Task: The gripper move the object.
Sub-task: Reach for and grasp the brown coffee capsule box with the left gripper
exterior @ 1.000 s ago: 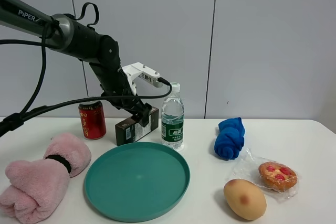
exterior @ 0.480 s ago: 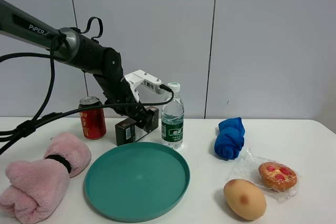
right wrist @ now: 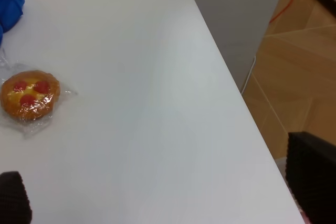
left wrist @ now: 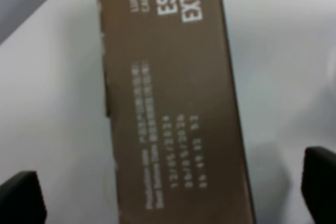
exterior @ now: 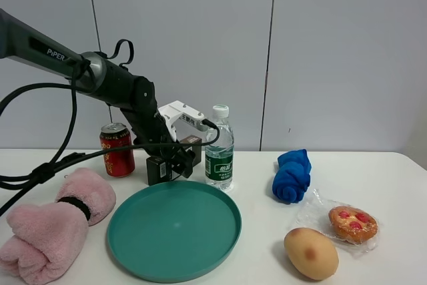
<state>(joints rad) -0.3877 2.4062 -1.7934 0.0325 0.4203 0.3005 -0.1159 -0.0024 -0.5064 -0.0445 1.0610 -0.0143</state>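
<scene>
The object, a long slim dark brown box (exterior: pixel 158 168), lies on the white table between the red can and the bottle. In the left wrist view the box (left wrist: pixel 173 103) shows white print and runs between the two fingers. My left gripper (exterior: pixel 183 158) is down over the box's far half. In its wrist view the left gripper (left wrist: pixel 169 190) is open, with a gap of table on each side of the box. My right gripper (right wrist: pixel 163 192) is open and empty above the table's right edge. It does not show in the exterior view.
A red can (exterior: pixel 117 150) stands left of the box and a water bottle (exterior: pixel 219 148) right of it. A teal plate (exterior: pixel 173 228) lies in front. A pink towel (exterior: pixel 57 221), a blue cloth (exterior: pixel 291 175), a wrapped pastry (exterior: pixel 352 223) and a tan bun (exterior: pixel 311 253) also lie on the table.
My left arm has come down and the gripper has sunk lower over the box. The box still lies in the same place on the table.
</scene>
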